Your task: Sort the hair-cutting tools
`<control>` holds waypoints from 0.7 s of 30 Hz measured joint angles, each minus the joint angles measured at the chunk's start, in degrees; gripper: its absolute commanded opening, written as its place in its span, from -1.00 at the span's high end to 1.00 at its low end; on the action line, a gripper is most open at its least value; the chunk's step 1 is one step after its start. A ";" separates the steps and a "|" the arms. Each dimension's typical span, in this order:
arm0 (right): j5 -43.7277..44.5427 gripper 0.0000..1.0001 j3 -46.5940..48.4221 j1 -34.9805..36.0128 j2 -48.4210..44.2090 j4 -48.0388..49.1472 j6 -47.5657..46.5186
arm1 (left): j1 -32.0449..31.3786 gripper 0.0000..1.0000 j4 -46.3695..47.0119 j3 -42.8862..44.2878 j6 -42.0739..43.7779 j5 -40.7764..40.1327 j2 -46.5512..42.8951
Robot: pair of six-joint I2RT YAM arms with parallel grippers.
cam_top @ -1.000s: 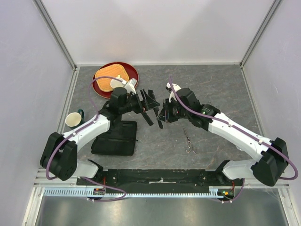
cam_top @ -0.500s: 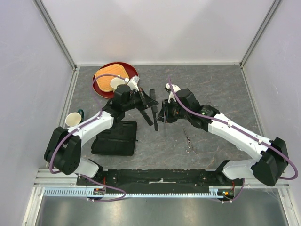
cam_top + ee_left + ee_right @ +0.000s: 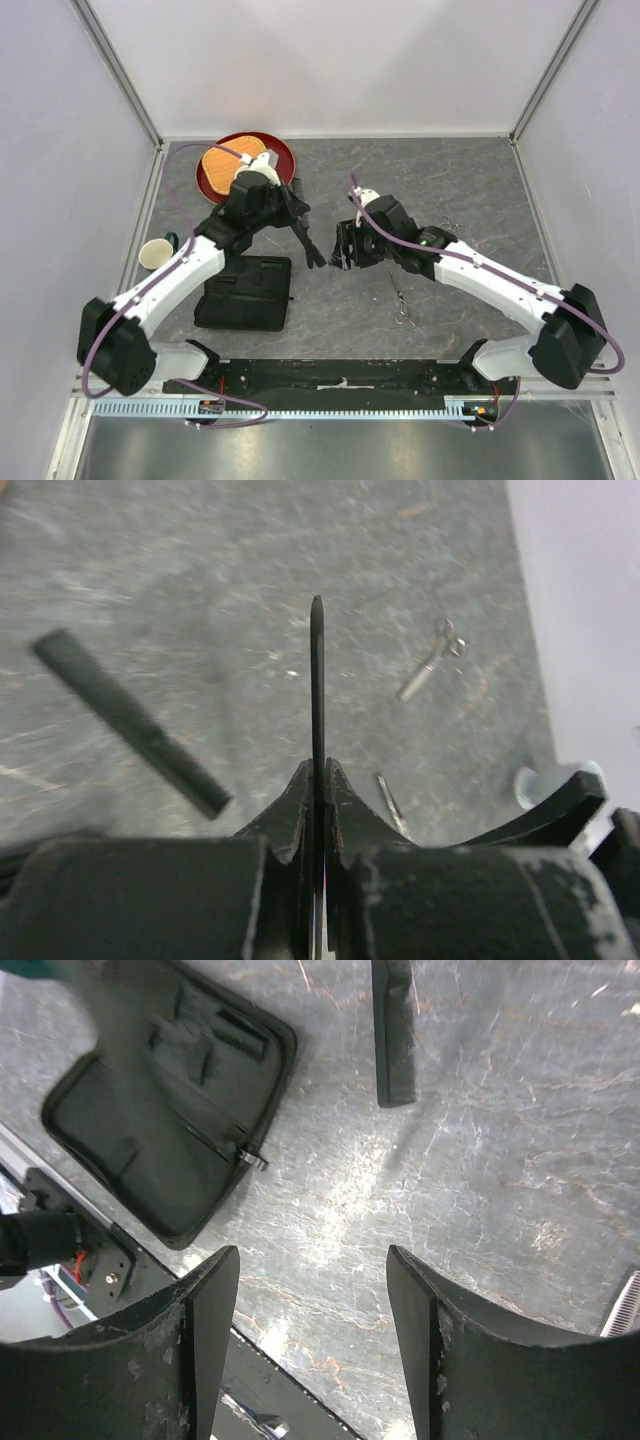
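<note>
My left gripper (image 3: 318, 765) is shut on a slim black comb (image 3: 317, 680), seen edge-on and pointing straight out from the fingers. In the top view this gripper (image 3: 298, 215) hangs near the red plate. A second black comb (image 3: 312, 248) lies slanted on the table; it also shows blurred in the left wrist view (image 3: 130, 725) and in the right wrist view (image 3: 393, 1030). My right gripper (image 3: 340, 252) (image 3: 310, 1255) is open with nothing between its fingers, above bare table. Two silver scissors (image 3: 430, 665) (image 3: 390, 802) lie on the table. One pair of scissors (image 3: 402, 300) is right of the grippers.
An open black zip case (image 3: 245, 290) (image 3: 160, 1100) lies at the near left. A red plate (image 3: 280, 150) holding an orange item stands at the back left. A cup (image 3: 155, 255) sits by the left wall. Walls close in the table on three sides.
My left gripper shut on the comb that the right gripper was holding upright. The right gripper opened and let go. The left arm drew back toward the red plate with that comb.
</note>
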 measured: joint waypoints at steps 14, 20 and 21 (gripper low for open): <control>-1.99 -0.32 -2.84 7.72 23.45 18.86 6.80 | 1.18 0.79 -19.34 0.39 7.78 -18.40 -18.58; -1.14 -0.21 0.98 9.73 31.56 25.14 10.67 | 2.32 0.73 -22.77 0.39 8.76 -18.51 -21.24; -0.79 -0.19 1.64 9.81 32.22 26.14 11.21 | 2.54 0.73 -23.17 0.39 8.98 -18.47 -21.51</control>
